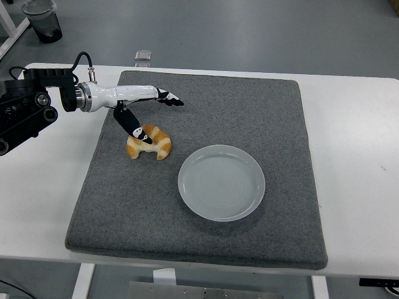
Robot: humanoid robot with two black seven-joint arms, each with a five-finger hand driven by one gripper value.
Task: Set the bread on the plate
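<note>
A golden croissant lies on the grey felt mat, left of a round pale plate that holds nothing. My left hand reaches in from the left, just above and behind the croissant. Its fingers stretch out flat toward the right, and the thumb points down toward the croissant's top. The hand is open and grips nothing. The right arm does not show.
The mat covers most of the white table. A dark bin stands on the floor at the top left, and a small grey object lies on the floor beyond the table's far edge.
</note>
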